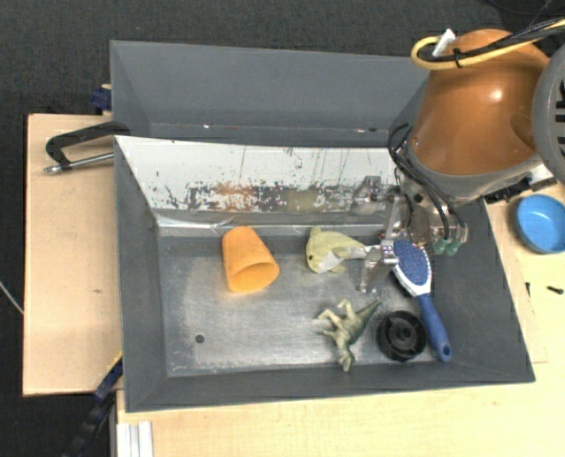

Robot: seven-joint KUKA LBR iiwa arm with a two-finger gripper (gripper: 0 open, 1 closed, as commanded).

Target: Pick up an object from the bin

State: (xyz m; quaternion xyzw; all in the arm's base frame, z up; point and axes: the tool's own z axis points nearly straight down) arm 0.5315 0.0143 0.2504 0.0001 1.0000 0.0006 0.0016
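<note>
In the camera view we see the gripper (pixel 379 260) low in the right part of the grey bin (pixel 215 331), between a pale yellow piece (pixel 328 251) on its left and the white head of a blue brush (pixel 421 293) on its right, just beside both. We cannot tell if it is spread or closed on something. More to the left lies an orange cup (pixel 249 260), and nearer to the front wall are a green toy animal (pixel 347 327) and a black round thing (pixel 400 336).

Even light, glare on bin wall (pixel 263 171) (bright white), soft shadows.
</note>
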